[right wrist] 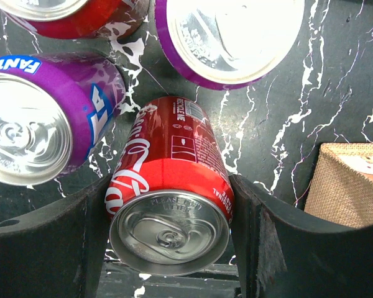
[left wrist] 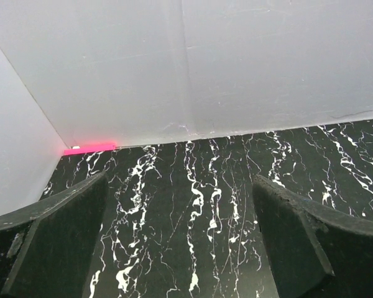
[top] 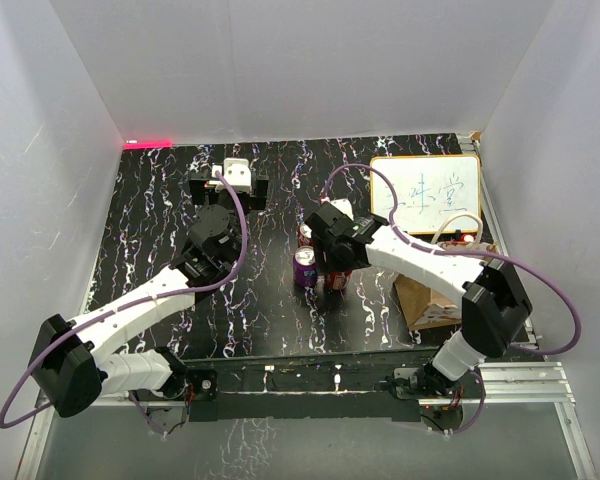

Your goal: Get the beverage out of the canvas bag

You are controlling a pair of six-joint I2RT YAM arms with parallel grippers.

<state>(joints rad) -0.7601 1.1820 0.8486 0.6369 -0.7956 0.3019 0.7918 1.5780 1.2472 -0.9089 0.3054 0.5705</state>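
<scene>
Beverage first: a red Coca-Cola can (right wrist: 171, 205), white script down its side, its silver lid and pull tab facing the right wrist camera. It is outside the tan canvas bag (top: 425, 295), at 9 o'clock from it over the black marbled table (top: 150, 230), and the right gripper (right wrist: 171, 239) clamps it on both sides. I count four cans: two red, two purple. The purple can (right wrist: 43, 118) at 10 o'clock of the held one reads FANTA. One whiteboard (top: 425, 192) carries blue scrawl I can't read. The left gripper (left wrist: 174, 248) is spread wide.
</scene>
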